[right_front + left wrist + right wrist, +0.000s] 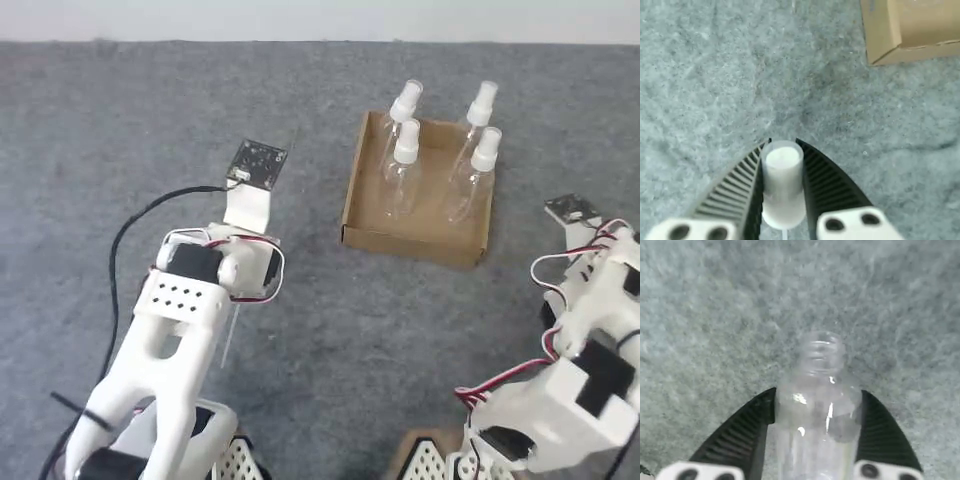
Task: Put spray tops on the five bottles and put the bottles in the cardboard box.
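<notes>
My left gripper [782, 146] is shut on a white spray top [783, 172], held over the grey carpet with its thin dip tube [229, 338] trailing back under the left arm [215, 270]. My right gripper [817, 396] is closing on a clear bottle [816, 405] whose threaded neck is bare and points away from the wrist. The right arm [590, 300] stands at the right edge of the table. The cardboard box [358, 195] lies at the back, middle right, and holds several clear bottles [403, 170] with white spray tops on them.
Grey carpet [330, 320] covers the whole table. A corner of the cardboard box [890, 35] lies ahead of the left gripper, a short way off. A black cable [118, 255] loops beside the left arm.
</notes>
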Available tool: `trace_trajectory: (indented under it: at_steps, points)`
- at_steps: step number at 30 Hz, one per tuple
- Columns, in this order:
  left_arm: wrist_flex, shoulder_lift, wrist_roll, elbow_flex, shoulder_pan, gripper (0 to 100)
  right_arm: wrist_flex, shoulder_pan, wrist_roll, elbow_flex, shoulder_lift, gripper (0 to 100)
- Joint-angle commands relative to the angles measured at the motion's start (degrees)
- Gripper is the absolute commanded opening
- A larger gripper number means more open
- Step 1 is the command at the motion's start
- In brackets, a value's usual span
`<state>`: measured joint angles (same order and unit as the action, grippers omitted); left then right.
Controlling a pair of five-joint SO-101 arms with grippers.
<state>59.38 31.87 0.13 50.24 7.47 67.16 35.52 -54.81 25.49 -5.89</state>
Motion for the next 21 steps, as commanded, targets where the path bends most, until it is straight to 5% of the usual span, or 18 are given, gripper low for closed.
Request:
trace_trajectory:
  at_steps: [1, 13, 21]
  points:
    - [-1.14, 2.37, 0.44, -0.31, -0.26, 1, 0.40, -0.48, 0.44, -3.25, 0.84, 11.9]
    - [-0.62, 6.95, 0.18, -5.93, -0.26, 1, 8.57, -6.46, 7.47, -6.24, 20.35, 5.8]
    - [11.43, 22.59, 0.18, -21.23, -0.35, 1, 10.77, -27.47, 21.54, 1.85, 47.78, 5.1]
